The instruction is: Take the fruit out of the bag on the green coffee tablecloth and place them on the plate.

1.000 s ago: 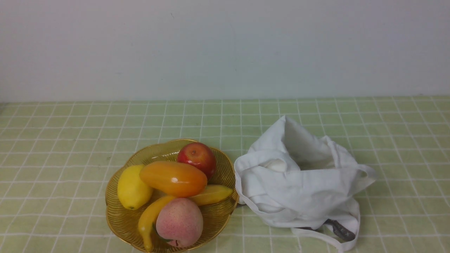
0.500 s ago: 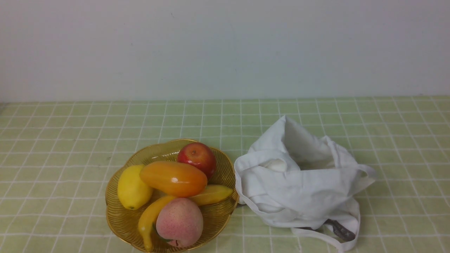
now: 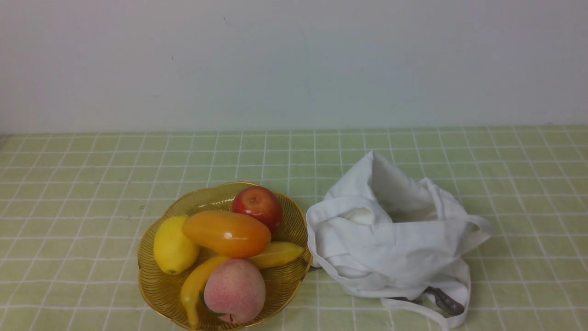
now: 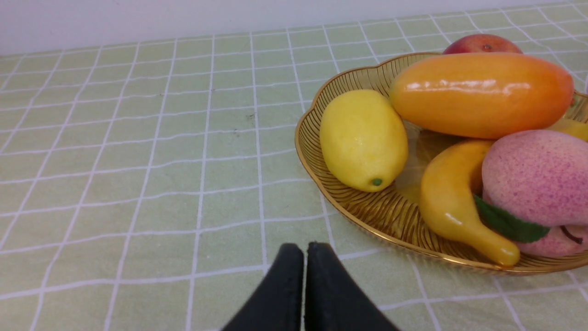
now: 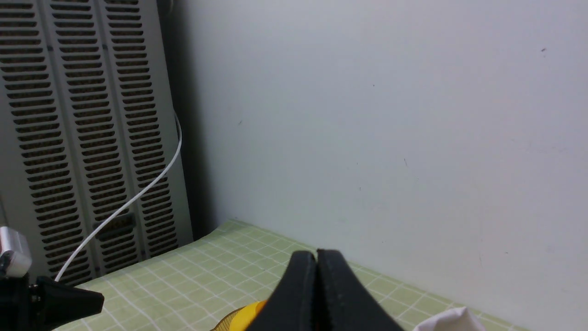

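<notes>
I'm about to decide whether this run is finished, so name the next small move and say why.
Probably hold both arms back and view the bag from above its mouth: its inside is mostly hidden by folds, so I cannot tell whether fruit remains. The mango-like fruit already lies in the golden bowl, and both pincers look shut and hold nothing.

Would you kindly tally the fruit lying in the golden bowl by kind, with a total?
Apple: 1
Lemon: 1
Orange-yellow oval fruit, like a mango: 1
Bananas: 2, judging by the visible parts
Pink peach-like fruit: 1
Total: 6
</notes>
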Motion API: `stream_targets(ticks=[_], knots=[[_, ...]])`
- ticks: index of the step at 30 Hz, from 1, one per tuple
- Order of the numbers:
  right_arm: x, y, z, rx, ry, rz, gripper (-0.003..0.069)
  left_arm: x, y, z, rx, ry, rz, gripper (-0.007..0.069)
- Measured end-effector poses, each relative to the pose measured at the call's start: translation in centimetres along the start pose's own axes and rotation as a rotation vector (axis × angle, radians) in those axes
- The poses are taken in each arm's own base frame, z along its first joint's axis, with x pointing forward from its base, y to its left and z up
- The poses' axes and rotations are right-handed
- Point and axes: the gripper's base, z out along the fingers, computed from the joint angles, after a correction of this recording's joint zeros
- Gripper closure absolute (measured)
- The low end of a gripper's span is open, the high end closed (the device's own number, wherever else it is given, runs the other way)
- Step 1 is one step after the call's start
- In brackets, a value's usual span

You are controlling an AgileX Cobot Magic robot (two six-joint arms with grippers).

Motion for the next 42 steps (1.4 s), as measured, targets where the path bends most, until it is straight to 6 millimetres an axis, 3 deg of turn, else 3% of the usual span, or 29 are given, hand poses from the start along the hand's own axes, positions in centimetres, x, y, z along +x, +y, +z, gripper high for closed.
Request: stream_targets(ticks=[5, 7, 11, 12, 17, 24, 42], knots=[[0.4, -0.1, -0.1, 0.019, 0.001, -0.032, 0.0671, 0.0, 0.0, 0.0, 0.000, 0.000, 0.000, 0.0632], [1.5, -0.5, -0.3, 0.107, 0.016, -0.073, 0.0671, 0.0, 0.0, 0.0, 0.000, 0.000, 0.000, 0.0632], [5.0, -1.7, -0.3, 0.318, 0.111, -0.111, 0.0671, 0.0, 0.0, 0.0, 0.000, 0.000, 0.000, 0.0632], [7.8, -2.6, -0.5, 0.453, 0.194, -0.108, 0.0671, 0.0, 0.0, 0.0, 0.000, 0.000, 0.000, 0.0632], [12.9, -3.9, -2.0, 0.691, 0.326, -0.066, 0.0671, 0.0, 0.0, 0.0, 0.000, 0.000, 0.000, 0.0632], [13.4, -4.3, -2.8, 0.819, 0.364, -0.048, 0.0671, 0.0, 0.0, 0.0, 0.000, 0.000, 0.000, 0.0632], [13.5, -3.8, -2.3, 0.716, 0.355, 0.011, 0.0671, 0.0, 0.0, 0.0, 0.000, 0.000, 0.000, 0.0632]])
